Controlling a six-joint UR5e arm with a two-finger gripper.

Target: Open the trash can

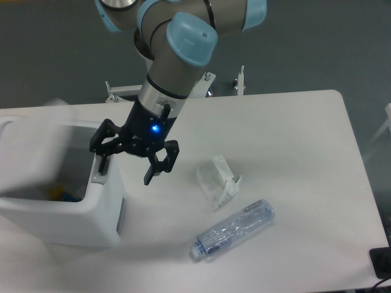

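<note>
jaws spread wide, the black two-finger gripper hangs at the right rim of the large white boxy plastic trash can at the table's left edge, one finger on its rim; the bin's interior shows open.
</note>
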